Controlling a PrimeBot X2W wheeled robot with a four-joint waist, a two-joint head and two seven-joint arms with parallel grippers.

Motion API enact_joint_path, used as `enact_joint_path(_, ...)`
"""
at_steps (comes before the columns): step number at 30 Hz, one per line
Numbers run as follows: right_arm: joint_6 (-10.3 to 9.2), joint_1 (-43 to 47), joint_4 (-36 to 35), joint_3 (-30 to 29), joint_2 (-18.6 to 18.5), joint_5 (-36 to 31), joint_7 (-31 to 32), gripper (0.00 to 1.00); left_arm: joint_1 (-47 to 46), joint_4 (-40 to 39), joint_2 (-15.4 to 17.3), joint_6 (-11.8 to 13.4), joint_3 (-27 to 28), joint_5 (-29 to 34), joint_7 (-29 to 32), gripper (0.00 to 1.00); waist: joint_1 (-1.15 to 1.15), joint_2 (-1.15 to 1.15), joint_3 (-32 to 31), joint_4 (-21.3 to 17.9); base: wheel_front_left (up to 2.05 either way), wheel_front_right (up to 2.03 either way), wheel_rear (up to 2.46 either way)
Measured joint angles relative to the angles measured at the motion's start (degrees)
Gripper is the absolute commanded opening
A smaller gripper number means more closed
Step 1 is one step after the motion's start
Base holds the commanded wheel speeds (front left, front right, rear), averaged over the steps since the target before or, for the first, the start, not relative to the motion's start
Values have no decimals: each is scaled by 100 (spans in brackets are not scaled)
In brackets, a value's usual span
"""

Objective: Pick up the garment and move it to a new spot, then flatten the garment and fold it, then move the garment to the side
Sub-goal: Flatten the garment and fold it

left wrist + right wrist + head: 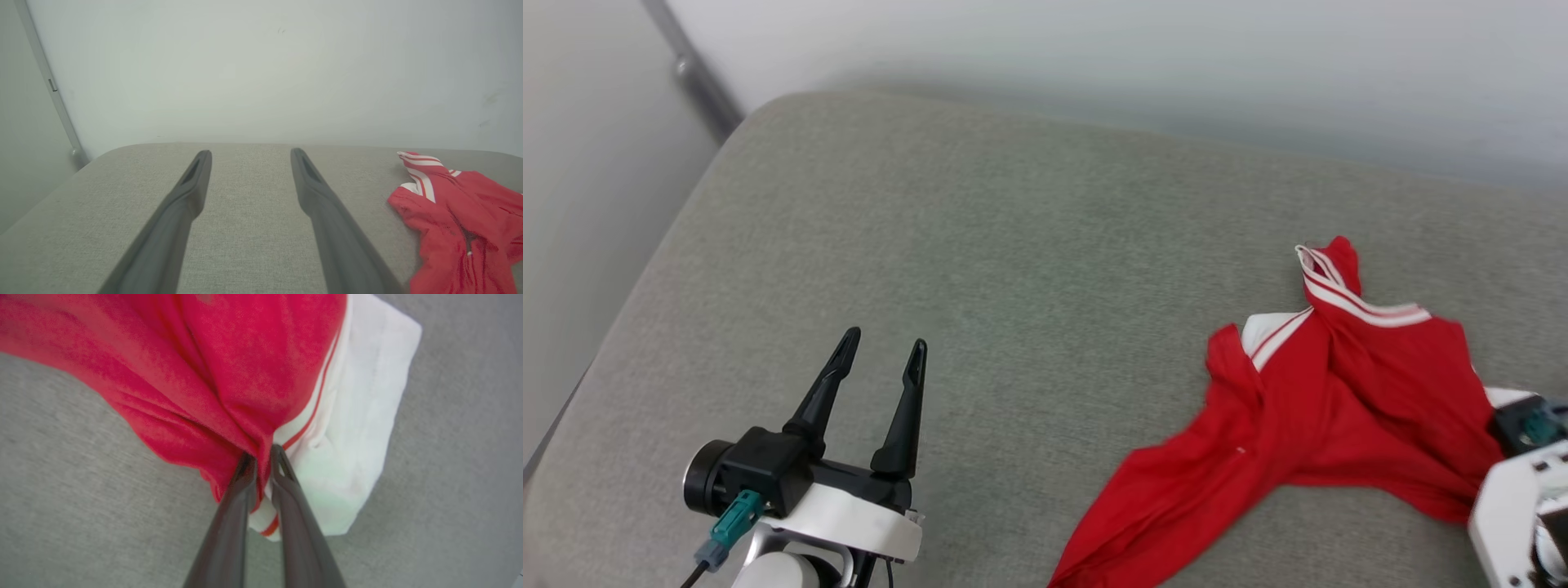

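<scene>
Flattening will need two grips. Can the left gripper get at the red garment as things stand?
Probably yes: the left gripper has its fingers open, and only bare grey cushion lies between it and the garment. The right gripper is shut on it.

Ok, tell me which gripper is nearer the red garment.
Right. The right gripper is pinched on the garment by its white sleeve; the left gripper stands open, apart, over the cushion.

The garment [1307,408] was bright red, with white sleeves and red-and-white striped trim; the cushion [1013,245] was grey-green, my left gripper [885,339] black.
</scene>
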Motion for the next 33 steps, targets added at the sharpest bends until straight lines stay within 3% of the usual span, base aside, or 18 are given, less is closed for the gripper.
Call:
enact_joint_path(6,-1,519,-48,-438,-101,-48,49,0,62,70,-59,-73,66,65,0,100,0,0,-201,-336,0,0,0)
enact_joint_path(13,-5,1011,41,-669,180,-98,-41,0,126,116,-69,-124,122,112,0,100,0,0,-323,-616,0,0,0)
enact_joint_path(14,-5,1026,46,-650,216,-122,-112,8,128,125,-69,-135,120,114,0,100,0,0,-334,-647,0,0,0)
enact_joint_path(15,-5,1025,47,-654,265,-159,-216,95,130,140,-67,-140,118,124,0,100,0,0,-348,-681,0,0,0)
enact_joint_path(16,-5,1023,57,-664,332,-168,-293,100,136,147,-67,-141,114,130,0,100,0,0,-361,-715,0,0,0)
enact_joint_path(21,-4,827,-170,-671,612,-96,-902,100,138,174,-30,-188,110,130,0,100,0,0,-404,-931,0,0,0)
enact_joint_path(26,-3,643,-823,-918,878,67,-1525,100,53,178,25,-201,97,77,1,100,0,0,-441,-1156,0,0,0)
enact_joint_path(33,-4,529,-1585,-1402,1702,92,-3005,100,-238,119,143,-303,-179,-153,369,100,-1,0,-356,-1471,0,0,0)
